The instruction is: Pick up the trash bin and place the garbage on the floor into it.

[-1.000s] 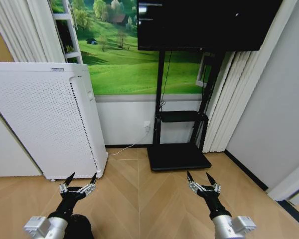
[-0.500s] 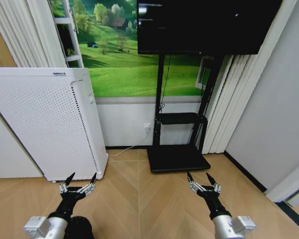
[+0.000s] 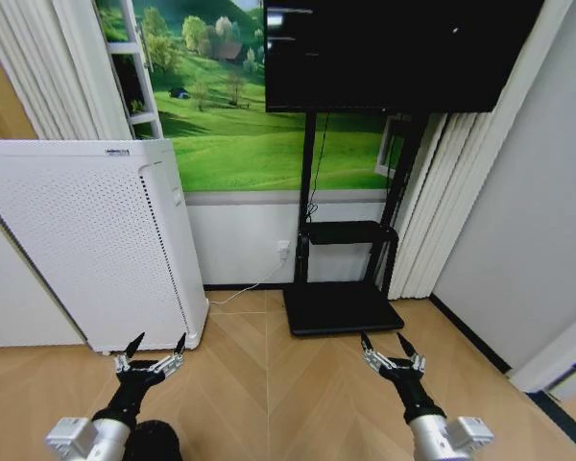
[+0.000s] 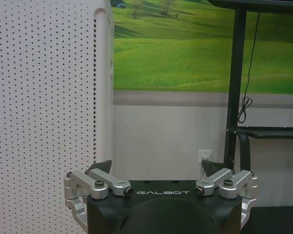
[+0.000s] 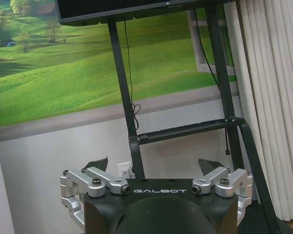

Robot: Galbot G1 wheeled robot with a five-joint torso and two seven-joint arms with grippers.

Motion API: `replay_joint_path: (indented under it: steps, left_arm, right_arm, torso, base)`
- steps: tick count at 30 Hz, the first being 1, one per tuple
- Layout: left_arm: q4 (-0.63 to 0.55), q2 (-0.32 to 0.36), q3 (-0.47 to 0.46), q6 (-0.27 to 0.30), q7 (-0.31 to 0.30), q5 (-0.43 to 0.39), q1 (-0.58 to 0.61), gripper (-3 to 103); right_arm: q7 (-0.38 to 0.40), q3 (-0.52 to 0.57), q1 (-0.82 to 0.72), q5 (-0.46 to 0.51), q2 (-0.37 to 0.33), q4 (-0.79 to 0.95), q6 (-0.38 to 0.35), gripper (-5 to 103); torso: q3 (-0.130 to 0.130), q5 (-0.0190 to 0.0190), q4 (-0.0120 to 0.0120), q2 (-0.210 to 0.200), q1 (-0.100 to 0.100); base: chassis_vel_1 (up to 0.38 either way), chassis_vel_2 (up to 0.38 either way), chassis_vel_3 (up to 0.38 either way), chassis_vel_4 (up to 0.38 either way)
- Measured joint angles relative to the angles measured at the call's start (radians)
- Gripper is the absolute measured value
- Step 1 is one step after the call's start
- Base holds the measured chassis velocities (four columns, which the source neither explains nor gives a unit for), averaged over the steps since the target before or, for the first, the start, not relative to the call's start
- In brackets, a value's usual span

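L side: tall white perforated appliance [image 3: 86, 245] stands on the light wood herringbone floor [image 3: 269, 394], back against the wall w/ the green meadow mural [image 3: 240, 134]. In the left wrist view the same appliance [image 4: 44, 117] sits close ahead of that arm.

Left gripper [image 3: 152, 348] is held level well above the floor, just in front of the appliance's lower corner, fingers spread wide, nothing between them; the left wrist view shows its tips [image 4: 156, 168] well apart too. A dark rounded shape [image 3: 152, 442] sits under the left arm at the pic's lower edge; can't tell what it is. Trash bin and garbage: can't place either from these views.

Centre: black TV stand [image 3: 341, 288] w/ a flat base plate on the floor, a small shelf, and a big black screen [image 3: 394, 48] on top; cable hangs bundled by the post.

R side: right gripper [image 3: 384, 344] held level well above bare floor near the stand's base, fingers likewise splayed and empty; right wrist view [image 5: 151, 168] agrees. Behind it, white pleated curtains [image 3: 432, 192], then a plain grey wall [image 3: 528, 211].
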Motion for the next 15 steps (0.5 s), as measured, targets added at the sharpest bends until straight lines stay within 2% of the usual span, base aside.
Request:
replay_joint_path:
  steps: [15]
  left_arm:
    - [0.0, 0.0, 0.0, 0.0, 0.0, 0.0, 0.0, 100]
  right_arm:
    - [0.0, 0.0, 0.0, 0.0, 0.0, 0.0, 0.0, 100]
  torso:
    - [0.037, 0.0, 0.0, 0.058, 0.02]
  base:
    - [0.0, 0.0, 0.0, 0.0]
